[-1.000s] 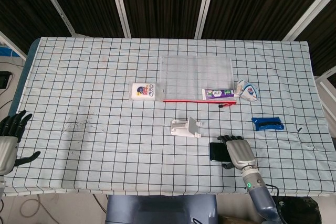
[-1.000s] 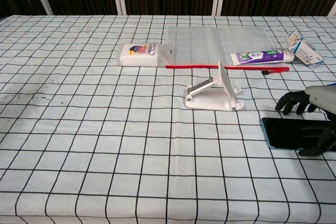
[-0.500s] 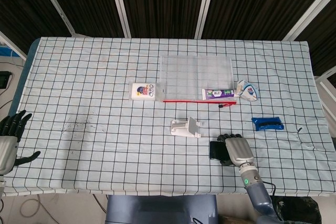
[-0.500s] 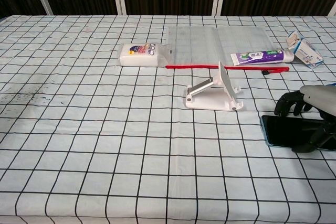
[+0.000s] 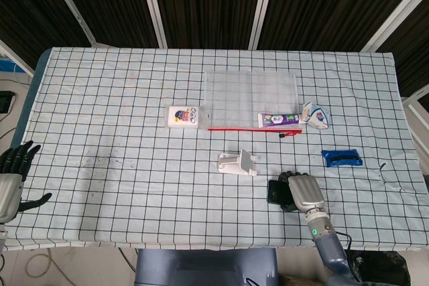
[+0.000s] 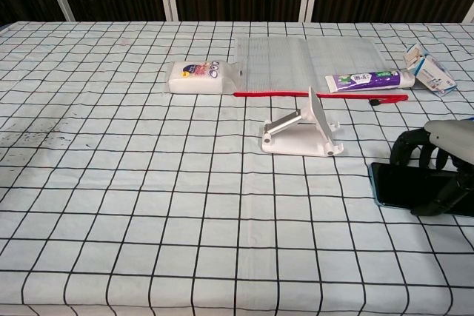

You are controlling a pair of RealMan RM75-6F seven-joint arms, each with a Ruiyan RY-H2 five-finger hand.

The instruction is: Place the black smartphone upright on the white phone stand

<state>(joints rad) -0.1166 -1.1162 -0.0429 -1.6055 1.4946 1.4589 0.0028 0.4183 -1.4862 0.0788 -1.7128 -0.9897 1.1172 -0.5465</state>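
The black smartphone [image 5: 274, 192] [image 6: 398, 186] lies flat on the checked cloth, right of the white phone stand [image 5: 238, 163] [image 6: 304, 132], about one cloth square away. My right hand [image 5: 302, 194] [image 6: 443, 168] covers the phone's right part. Its fingers curl down over the far edge and the thumb presses the near edge, so it grips the phone. The stand is empty, its back plate tilted up. My left hand [image 5: 11, 177] hangs off the table's left front edge, fingers spread, holding nothing.
Behind the stand lie a toothpaste tube [image 5: 279, 120] [image 6: 368, 79], a red-edged clear bag [image 5: 250, 92], a white packet [image 5: 182, 116] [image 6: 198, 76] and a small box [image 5: 316, 116] [image 6: 428, 69]. A blue object [image 5: 342, 158] sits right of the phone.
My right hand's fingers have curled further down over the phone's far edge and the thumb has closed in on the near edge. The left hand has not moved.
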